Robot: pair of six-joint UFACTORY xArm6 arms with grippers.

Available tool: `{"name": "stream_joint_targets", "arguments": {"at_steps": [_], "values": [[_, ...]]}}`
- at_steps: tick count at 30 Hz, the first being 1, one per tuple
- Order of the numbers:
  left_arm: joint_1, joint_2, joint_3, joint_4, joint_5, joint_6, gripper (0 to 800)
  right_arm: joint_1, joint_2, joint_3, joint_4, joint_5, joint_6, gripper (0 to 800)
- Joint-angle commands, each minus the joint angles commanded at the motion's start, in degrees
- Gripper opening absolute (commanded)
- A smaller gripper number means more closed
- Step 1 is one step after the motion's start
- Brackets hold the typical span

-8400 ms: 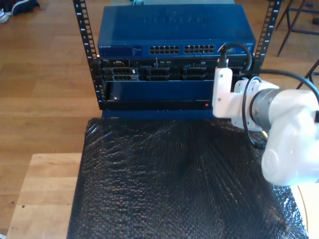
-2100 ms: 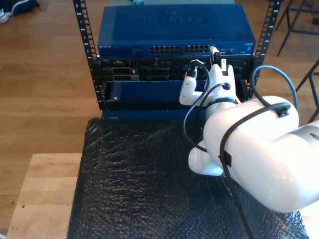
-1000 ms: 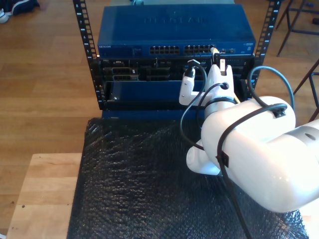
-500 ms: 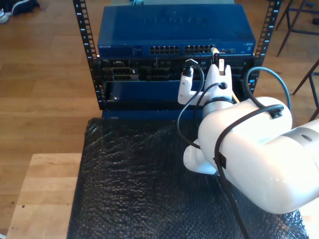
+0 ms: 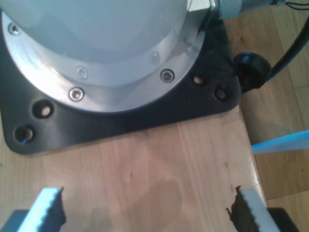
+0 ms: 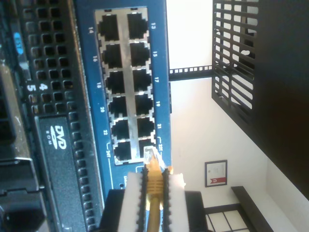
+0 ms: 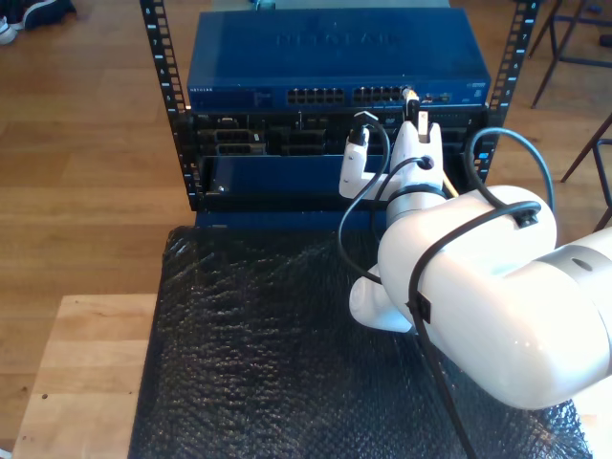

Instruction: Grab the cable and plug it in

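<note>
1. The cable [image 6: 153, 193], yellow-orange with a clear plug at its tip, is pinched between the two white fingers of my second gripper [image 6: 153, 186], which is clamped on its yellow boot.
2. In the second wrist view the plug tip sits at the mouth of the last port in the port block [image 6: 126, 84], beside the printed numbers 23 and 24; whether it is fully seated I cannot tell.
3. That port block belongs to the blue network switch [image 7: 335, 59], the top unit of the black rack [image 7: 164, 96]; below it in the exterior view sit darker units, one bearing a DVD drive [image 6: 55, 164].
4. In the exterior view my second arm [image 7: 488, 287] reaches from the exterior view's right toward the switch face, black robot cables [image 7: 421, 277] looped over its white body.
5. Black bubble wrap [image 7: 277, 354] covers the wooden table [image 7: 81, 373] before the rack.
6. My first gripper [image 5: 145, 212] hangs spread wide and empty, its serrated pads apart above light wood, near a black base plate [image 5: 145, 116] bolted beneath a metal flange [image 5: 111, 67].
</note>
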Motion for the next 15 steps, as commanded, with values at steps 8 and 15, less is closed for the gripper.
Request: {"name": "stream_joint_targets", "arguments": {"at_steps": [8, 15], "values": [[0.0, 0.0, 0.0, 0.0, 0.0, 0.0, 800, 0.0, 1.23, -2.29, -0.09, 0.0, 0.0, 0], [0.0, 0.0, 0.0, 0.0, 0.0, 0.0, 800, 0.0, 1.67, -2.55, -0.09, 0.09, 0.0, 0]]}}
